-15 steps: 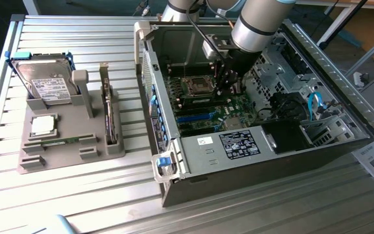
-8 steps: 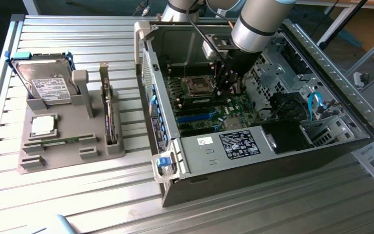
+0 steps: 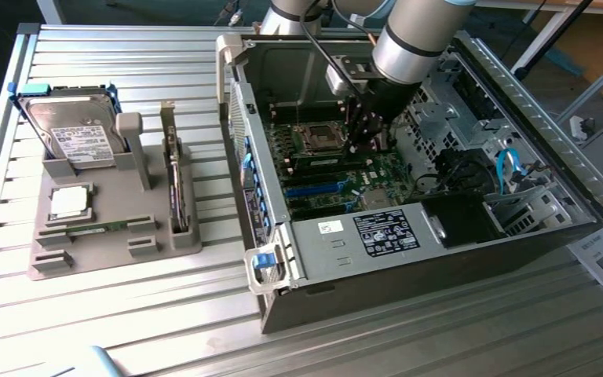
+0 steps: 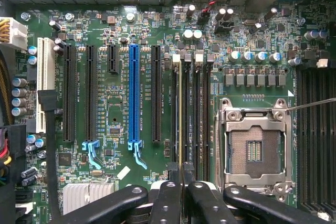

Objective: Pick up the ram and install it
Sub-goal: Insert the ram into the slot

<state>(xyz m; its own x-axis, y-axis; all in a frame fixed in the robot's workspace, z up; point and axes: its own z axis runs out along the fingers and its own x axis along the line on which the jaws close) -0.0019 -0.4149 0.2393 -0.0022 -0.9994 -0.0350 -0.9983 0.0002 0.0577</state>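
My gripper (image 3: 360, 141) reaches down into the open computer case (image 3: 407, 236), over the motherboard (image 3: 328, 169). In the wrist view the black fingers (image 4: 167, 198) are shut on the ram (image 4: 181, 108). It shows edge-on as a thin yellowish line running away from the gripper (image 4: 181, 186). The ram lies along one of the dark memory slots (image 4: 195, 114), between the black expansion slots and the processor socket (image 4: 255, 148). Whether it is seated in the slot I cannot tell.
A grey holder tray (image 3: 103, 255) sits at the exterior view's left with a hard drive (image 3: 71, 133), a square silver processor chip (image 3: 69, 203) and a thin green stick (image 3: 100, 228). A blue slot (image 4: 134, 98) and capacitors (image 4: 254, 56) surround the memory slots. Case walls hem the arm in.
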